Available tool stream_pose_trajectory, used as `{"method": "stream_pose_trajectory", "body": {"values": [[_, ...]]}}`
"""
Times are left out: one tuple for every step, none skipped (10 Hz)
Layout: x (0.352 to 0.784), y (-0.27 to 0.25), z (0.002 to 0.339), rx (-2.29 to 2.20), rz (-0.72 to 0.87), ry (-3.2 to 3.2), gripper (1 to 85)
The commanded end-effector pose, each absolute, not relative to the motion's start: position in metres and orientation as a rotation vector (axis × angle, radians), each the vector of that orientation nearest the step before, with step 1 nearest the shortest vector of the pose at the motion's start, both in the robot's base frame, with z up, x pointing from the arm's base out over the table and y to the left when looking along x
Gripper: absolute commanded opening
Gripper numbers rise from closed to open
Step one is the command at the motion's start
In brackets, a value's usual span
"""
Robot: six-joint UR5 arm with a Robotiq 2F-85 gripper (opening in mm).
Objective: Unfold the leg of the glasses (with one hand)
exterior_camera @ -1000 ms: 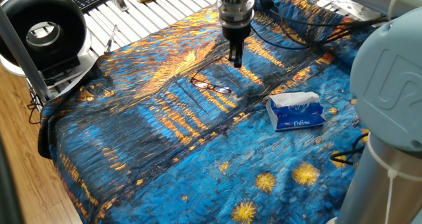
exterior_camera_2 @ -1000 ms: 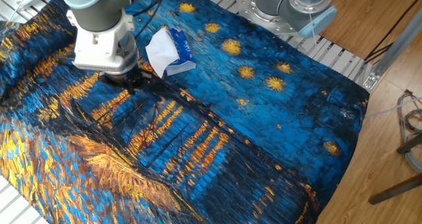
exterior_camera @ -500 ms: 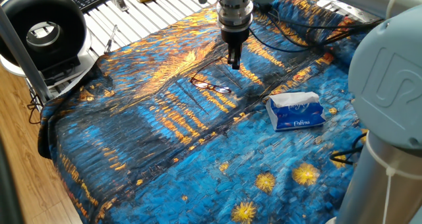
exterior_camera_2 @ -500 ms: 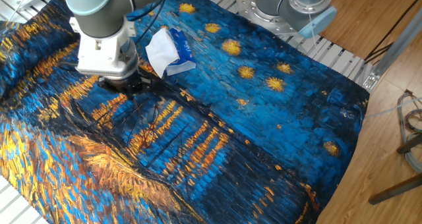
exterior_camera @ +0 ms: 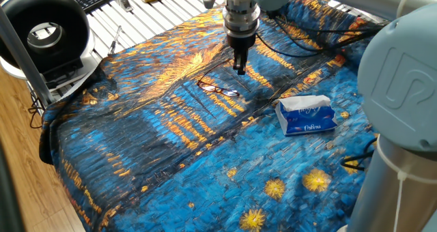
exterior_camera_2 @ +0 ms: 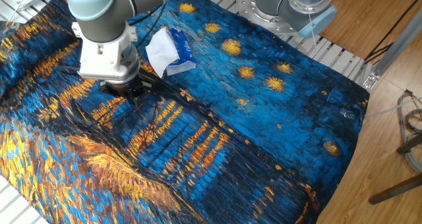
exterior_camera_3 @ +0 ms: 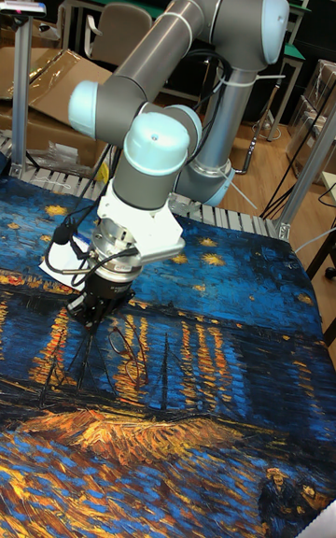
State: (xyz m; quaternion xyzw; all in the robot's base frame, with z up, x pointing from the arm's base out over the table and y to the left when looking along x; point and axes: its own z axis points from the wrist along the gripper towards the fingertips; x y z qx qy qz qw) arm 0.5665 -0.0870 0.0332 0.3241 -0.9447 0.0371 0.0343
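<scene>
The glasses [exterior_camera: 218, 89] lie on the painted cloth [exterior_camera: 171, 157], small and thin-rimmed with a dark frame. The hand, my black gripper [exterior_camera: 240, 69], hangs pointing down just behind and to the right of them, a short gap away, touching nothing. Its fingers look pressed together with nothing between them. In the other fixed view the gripper [exterior_camera_2: 129, 90] sits under the wide grey wrist, and the glasses are lost against the cloth's pattern. In the tall view the gripper [exterior_camera_3: 93, 309] is low over the cloth, with a thin wire outline of the glasses [exterior_camera_3: 119, 340] just in front of it.
A blue-white tissue pack [exterior_camera: 306, 115] lies right of the glasses, also seen as the tissue pack [exterior_camera_2: 169, 51]. A black ring-shaped device [exterior_camera: 44, 31] stands at the table's left corner. Dark cables [exterior_camera: 300, 37] run over the cloth behind the gripper. A bulky grey arm segment [exterior_camera: 403, 89] fills the right edge.
The gripper has drifted slightly left and lower, closer to the glasses. The glasses and tissue pack have not moved.
</scene>
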Motion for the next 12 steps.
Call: {"method": "stream_pose_trajectory", "body": {"values": [[0.573, -0.08, 0.032, 1.023, 0.115, -2.905, 1.0], [0.576, -0.08, 0.032, 1.049, 0.131, -2.898, 1.0], [0.58, -0.08, 0.032, 1.067, 0.15, -2.892, 1.0], [0.585, -0.082, 0.033, 1.096, 0.186, -2.884, 1.0], [0.591, -0.083, 0.035, 1.121, 0.223, -2.875, 1.0], [0.594, -0.08, 0.038, 1.128, 0.245, -2.869, 1.0], [0.596, -0.077, 0.04, 1.129, 0.243, -2.873, 1.0], [0.596, -0.074, 0.04, 1.128, 0.234, -2.877, 1.0], [0.598, -0.074, 0.041, 1.129, 0.246, -2.877, 1.0], [0.599, -0.072, 0.043, 1.121, 0.246, -2.881, 1.0], [0.599, -0.07, 0.045, 1.112, 0.251, -2.884, 1.0], [0.6, -0.068, 0.049, 1.097, 0.259, -2.886, 1.0]]}}
